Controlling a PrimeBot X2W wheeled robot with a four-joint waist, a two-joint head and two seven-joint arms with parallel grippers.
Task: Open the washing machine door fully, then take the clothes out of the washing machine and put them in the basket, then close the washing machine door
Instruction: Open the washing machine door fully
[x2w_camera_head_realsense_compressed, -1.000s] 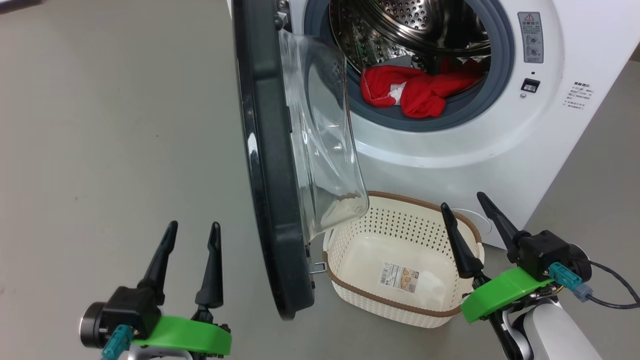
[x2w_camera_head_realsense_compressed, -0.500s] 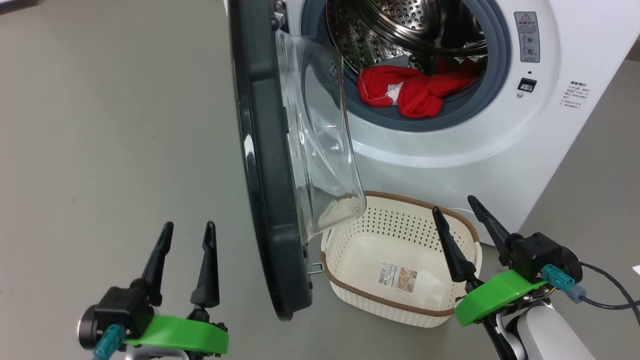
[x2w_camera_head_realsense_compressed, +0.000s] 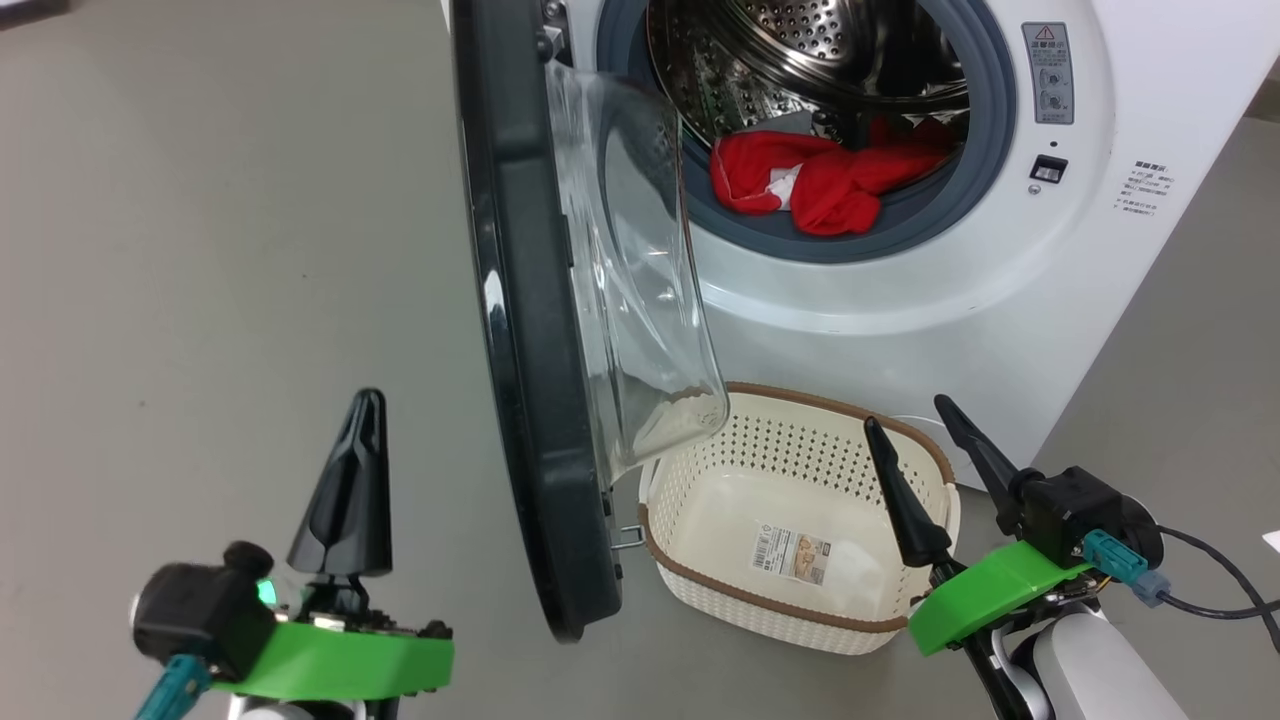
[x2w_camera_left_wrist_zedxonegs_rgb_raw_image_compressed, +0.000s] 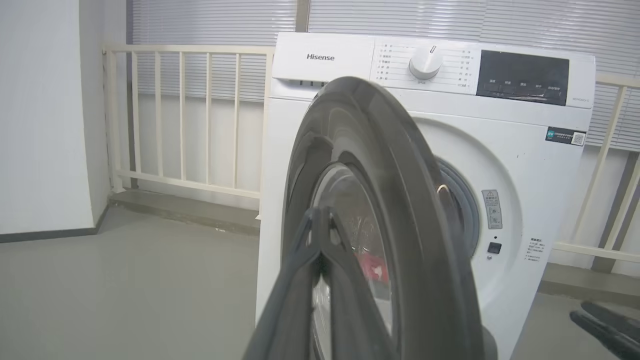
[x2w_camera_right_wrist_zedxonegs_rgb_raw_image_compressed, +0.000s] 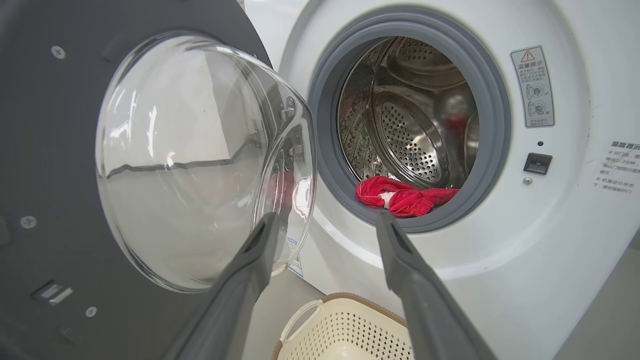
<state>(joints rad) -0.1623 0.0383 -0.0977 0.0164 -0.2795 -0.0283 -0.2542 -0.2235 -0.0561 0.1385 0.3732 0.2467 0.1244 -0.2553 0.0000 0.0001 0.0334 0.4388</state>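
Washer (x2w_camera_head_realsense_compressed: 900, 300) – white front-loader, grey gasket (x2w_camera_head_realsense_compressed: 992, 130), perforated steel drum (x2w_camera_head_realsense_compressed: 800, 40). Door (x2w_camera_head_realsense_compressed: 520, 350) swung open, seen near edge-on from head view; black rim, clear glass bowl (x2w_camera_head_realsense_compressed: 640, 280) bulged toward washer. Clothes (x2w_camera_head_realsense_compressed: 820, 185) – red with white patch, bunched at drum's lower front, draped onto gasket. Basket (x2w_camera_head_realsense_compressed: 780, 625) cream, perforated, brown-rimmed, set upright on floor just before washer, partly under glass bowl; sticker seen on bare bottom.

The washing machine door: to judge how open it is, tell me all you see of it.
The round washing machine door has a wide glossy black rim, a grey inner face and a bulging clear glass bowl. It stands swung out, edge-on to the head camera, hinged on the white washing machine's left, a metal latch at its free edge. Nothing else touches it.
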